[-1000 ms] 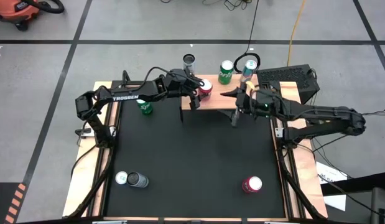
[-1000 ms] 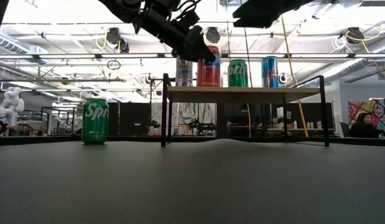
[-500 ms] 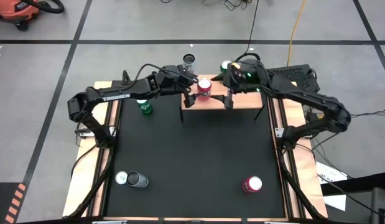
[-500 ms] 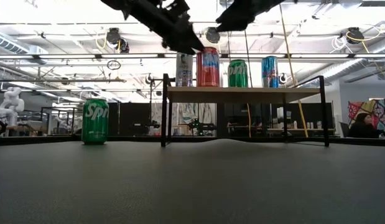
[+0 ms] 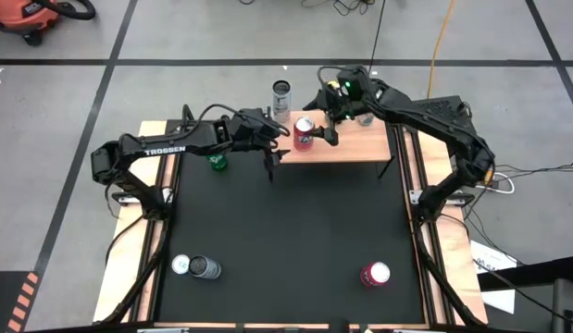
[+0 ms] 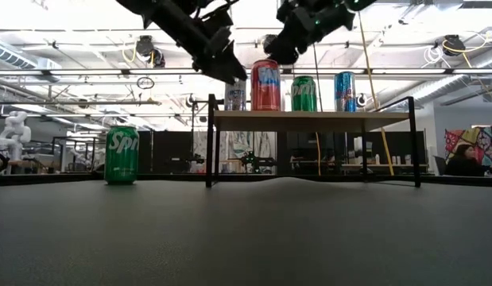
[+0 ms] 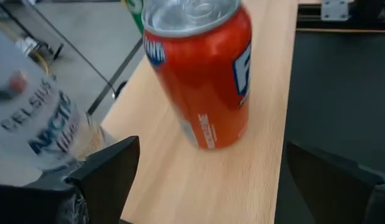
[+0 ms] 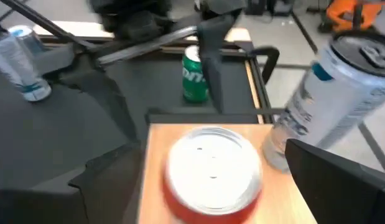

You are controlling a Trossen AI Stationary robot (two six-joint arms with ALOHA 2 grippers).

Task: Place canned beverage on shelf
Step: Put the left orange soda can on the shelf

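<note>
The light-wood shelf (image 5: 351, 148) stands at the table's far edge. In the low view it carries a silver can (image 6: 235, 95), a red can (image 6: 266, 85), a green can (image 6: 304, 93) and a blue can (image 6: 345, 91), all upright on their bases. My left gripper (image 5: 273, 139) is open, just left of the red can (image 7: 201, 68), with its fingers apart from it. My right gripper (image 5: 326, 117) is open above the shelf's far side, looking down on the red can's top (image 8: 212, 168). A green Sprite can (image 5: 217, 162) stands on the black table.
Two cans (image 5: 193, 267) stand at the table's near left and a red can (image 5: 375, 274) at its near right. A dark flat device (image 5: 434, 116) lies right of the shelf. The silver Celsius can (image 7: 37, 118) stands close beside my left gripper. A person (image 6: 466, 159) sits far behind.
My left gripper has drawn back from the red can toward the table's left; the can stays upright on the shelf. My right gripper has come down and swung from the shelf's near right side to its far side, over the cans, toward the red can.
</note>
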